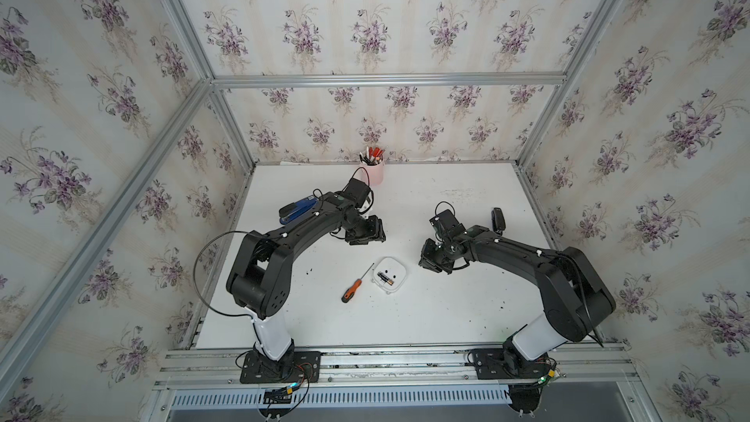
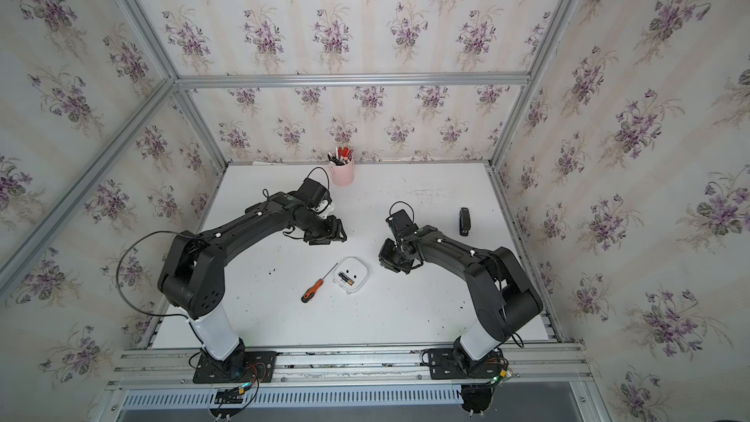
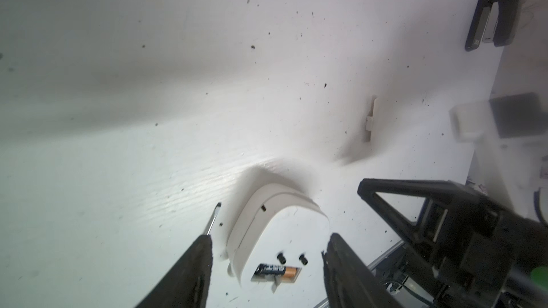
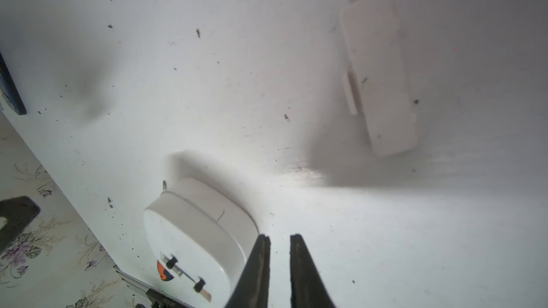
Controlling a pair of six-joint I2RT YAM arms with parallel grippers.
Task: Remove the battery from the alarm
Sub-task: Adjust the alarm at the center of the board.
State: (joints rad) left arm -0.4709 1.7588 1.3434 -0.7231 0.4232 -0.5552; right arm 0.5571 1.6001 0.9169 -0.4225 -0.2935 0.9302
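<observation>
The alarm (image 1: 395, 278) is a white rounded-square case lying back-up on the table in both top views. The battery (image 1: 386, 278), black with a copper end, sits in the open slot in its back. In the left wrist view the battery (image 3: 275, 274) shows between the fingers of my left gripper (image 3: 268, 244), which hangs open above it and touches nothing. My right gripper (image 4: 280, 240) hovers just beside the alarm (image 4: 189, 226), jaws a narrow gap apart and empty. In a top view the left gripper (image 1: 371, 235) is behind the alarm and the right gripper (image 1: 426, 262) to its right.
An orange-handled screwdriver (image 1: 356, 287) lies just left of the alarm. A loose white cover (image 4: 379, 75) rests on the table beyond it. A pink pen cup (image 1: 372, 172) stands at the back, a blue stapler (image 1: 298, 209) at the left and a black stapler (image 1: 498, 221) at the right.
</observation>
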